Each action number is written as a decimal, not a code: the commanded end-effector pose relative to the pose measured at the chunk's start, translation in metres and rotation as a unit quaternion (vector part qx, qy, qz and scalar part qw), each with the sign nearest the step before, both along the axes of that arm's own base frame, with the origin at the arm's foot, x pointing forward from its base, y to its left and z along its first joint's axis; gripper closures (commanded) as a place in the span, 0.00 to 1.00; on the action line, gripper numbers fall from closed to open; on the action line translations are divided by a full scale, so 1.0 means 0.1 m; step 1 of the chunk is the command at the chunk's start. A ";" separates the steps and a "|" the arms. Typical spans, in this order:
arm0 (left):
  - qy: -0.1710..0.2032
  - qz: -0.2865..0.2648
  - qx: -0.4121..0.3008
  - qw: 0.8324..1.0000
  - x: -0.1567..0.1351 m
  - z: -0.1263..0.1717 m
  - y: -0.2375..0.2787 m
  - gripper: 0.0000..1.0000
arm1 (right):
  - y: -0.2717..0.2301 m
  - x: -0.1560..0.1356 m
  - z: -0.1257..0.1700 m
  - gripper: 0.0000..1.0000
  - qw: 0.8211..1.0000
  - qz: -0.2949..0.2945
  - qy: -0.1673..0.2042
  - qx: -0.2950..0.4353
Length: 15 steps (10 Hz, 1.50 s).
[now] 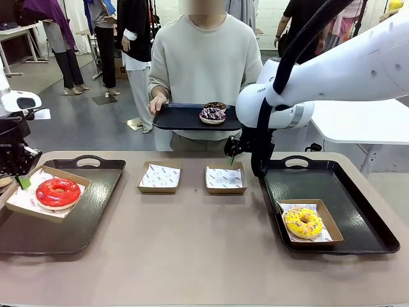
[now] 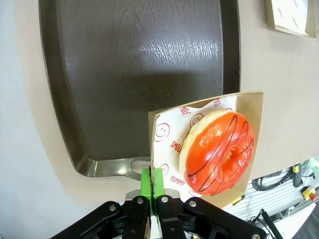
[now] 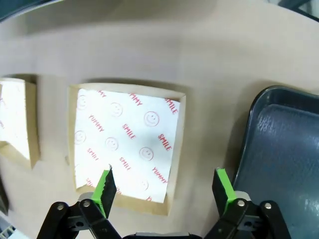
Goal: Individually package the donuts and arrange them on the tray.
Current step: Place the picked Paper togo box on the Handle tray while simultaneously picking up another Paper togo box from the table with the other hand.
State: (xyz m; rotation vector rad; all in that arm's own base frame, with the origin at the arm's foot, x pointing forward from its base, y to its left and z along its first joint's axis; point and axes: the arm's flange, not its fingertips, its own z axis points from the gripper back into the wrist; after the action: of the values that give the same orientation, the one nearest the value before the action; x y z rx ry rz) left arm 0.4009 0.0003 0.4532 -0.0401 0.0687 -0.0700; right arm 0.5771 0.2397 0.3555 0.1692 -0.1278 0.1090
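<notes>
The red donut (image 2: 218, 152) is glossy, its cardboard box (image 2: 253, 105) matt.

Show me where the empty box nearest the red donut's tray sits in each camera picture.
Front view: the empty box, left of centre, beside the left tray.
Left wrist view: top right corner, cropped.
Right wrist view: left edge, cropped.
Shared landmark: the tan table beneath it.

The dark donut (image 1: 216, 105) is mostly hidden behind the purple-iced donut (image 1: 212, 115).
</notes>
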 end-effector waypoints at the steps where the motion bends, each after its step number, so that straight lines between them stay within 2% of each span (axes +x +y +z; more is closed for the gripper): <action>1: -0.009 -0.008 -0.012 1.000 -0.01 -0.11 0.07 0.99 | 0.06 0.05 -0.09 0.00 0.999 -0.019 0.011 -0.029; 4: -0.005 -0.001 -0.019 1.000 0.04 -0.22 0.10 0.99 | 0.09 -0.10 -0.24 0.00 0.999 -0.016 0.020 -0.048; 9: 0.013 -0.009 -0.031 0.999 0.09 -0.40 0.05 0.99 | 0.07 -0.12 -0.33 0.00 0.997 -0.028 0.022 -0.062; 15: -0.010 0.016 -0.005 1.000 0.10 -0.73 -0.09 0.99 | 0.08 -0.12 -0.36 0.00 0.997 -0.021 0.015 -0.069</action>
State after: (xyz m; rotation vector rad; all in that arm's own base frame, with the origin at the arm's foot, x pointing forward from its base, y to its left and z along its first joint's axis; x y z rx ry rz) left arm 0.4122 -0.0039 0.3838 -0.0580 0.0748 -0.0656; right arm 0.5664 0.2447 0.3250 0.0738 -0.0719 0.0914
